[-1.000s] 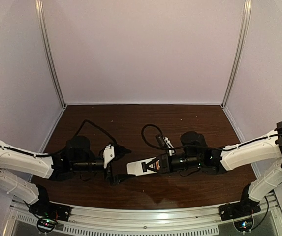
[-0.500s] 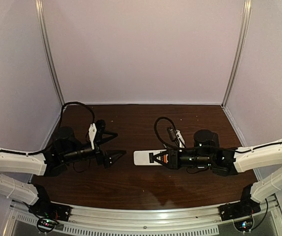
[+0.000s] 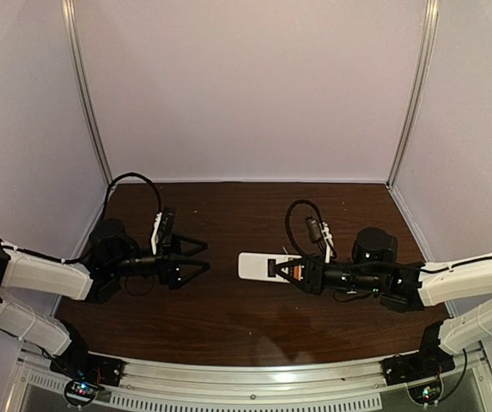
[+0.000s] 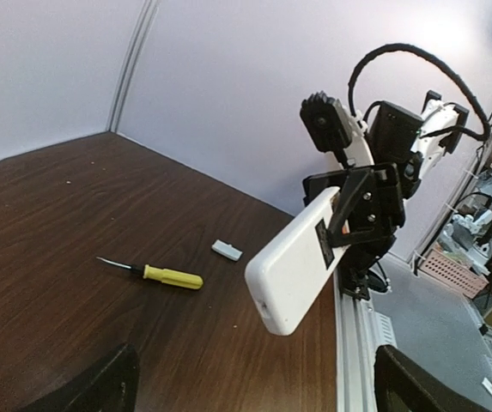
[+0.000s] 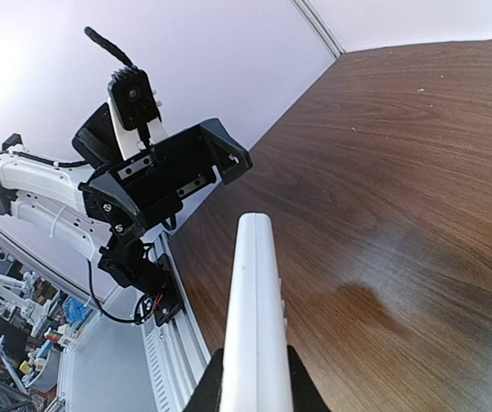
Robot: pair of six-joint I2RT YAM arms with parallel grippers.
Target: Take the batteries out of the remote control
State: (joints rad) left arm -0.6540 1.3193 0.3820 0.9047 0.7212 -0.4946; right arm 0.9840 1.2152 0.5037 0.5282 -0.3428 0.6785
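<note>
Right gripper (image 3: 276, 269) clamps remote (image 3: 252, 265) by one end, held above table (image 3: 228, 330). Left gripper (image 3: 203, 257) has jaws wide open, facing remote's free end, not touching. Screwdriver (image 4: 165, 275) lies on table.

I count one remote control (image 4: 293, 266), one yellow-handled screwdriver (image 4: 170, 276), one small white cover piece (image 4: 226, 250), and two claws of mine: left claw (image 3: 204, 256), right claw (image 3: 278, 269).
</note>
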